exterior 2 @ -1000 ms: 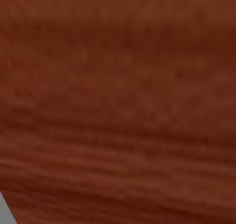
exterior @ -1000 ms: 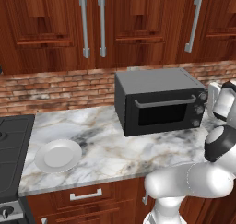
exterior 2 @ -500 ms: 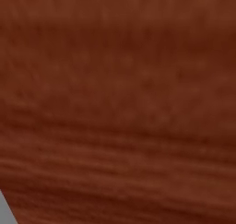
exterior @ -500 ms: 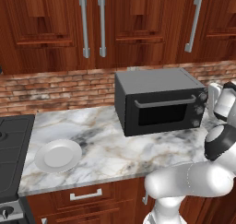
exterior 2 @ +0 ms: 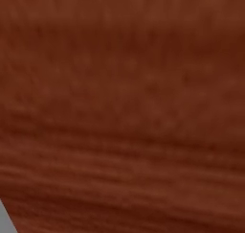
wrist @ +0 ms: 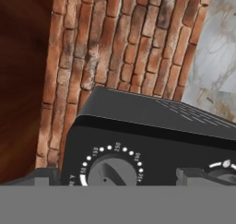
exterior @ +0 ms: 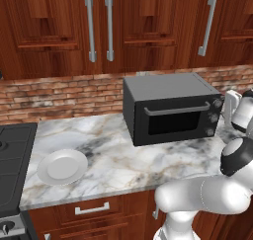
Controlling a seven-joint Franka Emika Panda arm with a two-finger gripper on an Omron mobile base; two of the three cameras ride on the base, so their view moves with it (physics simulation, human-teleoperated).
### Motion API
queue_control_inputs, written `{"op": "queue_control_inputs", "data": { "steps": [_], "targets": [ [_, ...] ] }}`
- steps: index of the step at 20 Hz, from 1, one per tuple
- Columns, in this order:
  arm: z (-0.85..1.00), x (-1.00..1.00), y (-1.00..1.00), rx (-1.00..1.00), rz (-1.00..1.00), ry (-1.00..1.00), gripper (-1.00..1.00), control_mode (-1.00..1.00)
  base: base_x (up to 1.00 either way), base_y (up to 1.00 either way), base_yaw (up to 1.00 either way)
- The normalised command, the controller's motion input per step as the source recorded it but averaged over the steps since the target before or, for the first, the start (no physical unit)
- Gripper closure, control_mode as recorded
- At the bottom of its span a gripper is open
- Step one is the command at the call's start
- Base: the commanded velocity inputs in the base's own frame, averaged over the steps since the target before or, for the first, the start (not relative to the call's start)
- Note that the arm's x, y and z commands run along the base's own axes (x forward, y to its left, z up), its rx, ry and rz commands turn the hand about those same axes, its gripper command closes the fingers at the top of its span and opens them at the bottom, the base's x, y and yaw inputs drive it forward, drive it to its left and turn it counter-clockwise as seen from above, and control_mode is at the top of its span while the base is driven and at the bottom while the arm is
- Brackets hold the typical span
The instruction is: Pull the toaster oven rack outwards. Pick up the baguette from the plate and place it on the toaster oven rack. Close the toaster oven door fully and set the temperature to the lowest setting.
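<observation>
The toaster oven (exterior: 170, 108) stands on the marble counter against the brick wall. Its door (exterior: 173, 120) with the silver bar handle is closed, so the toaster oven rack is hidden behind it. To the left, near the counter's front edge, lies the white plate (exterior: 62, 166) with nothing on it. The baguette is out of view. In the hand view my gripper (wrist: 117, 177) is open at the oven's right end, with a fingertip (wrist: 41, 177) on each side of a round dial knob (wrist: 113, 172) ringed with temperature marks. A second knob (wrist: 226, 170) shows at the right.
A black stovetop (exterior: 12, 160) borders the counter on the left. Wooden cabinets with long handles (exterior: 90, 29) hang above, and a drawer (exterior: 91, 209) sits below the counter edge. A brown wood surface (exterior 2: 122, 107) stands close before the right base camera.
</observation>
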Motion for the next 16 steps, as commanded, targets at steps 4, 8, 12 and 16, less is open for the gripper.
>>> {"op": "queue_control_inputs", "data": {
  "steps": [4,8,12,16],
  "targets": [
    [0.00,0.04,0.00,0.00,0.00,0.00,-1.00,-1.00,0.00,0.00,0.00],
    [0.00,0.04,0.00,0.00,0.00,0.00,-1.00,-1.00,0.00,0.00,0.00],
    [0.00,0.00,0.03,0.00,0.00,0.00,-1.00,-1.00,0.00,0.00,0.00],
    [0.00,0.00,0.03,0.00,0.00,0.00,-1.00,-1.00,0.00,0.00,0.00]
  ]
}}
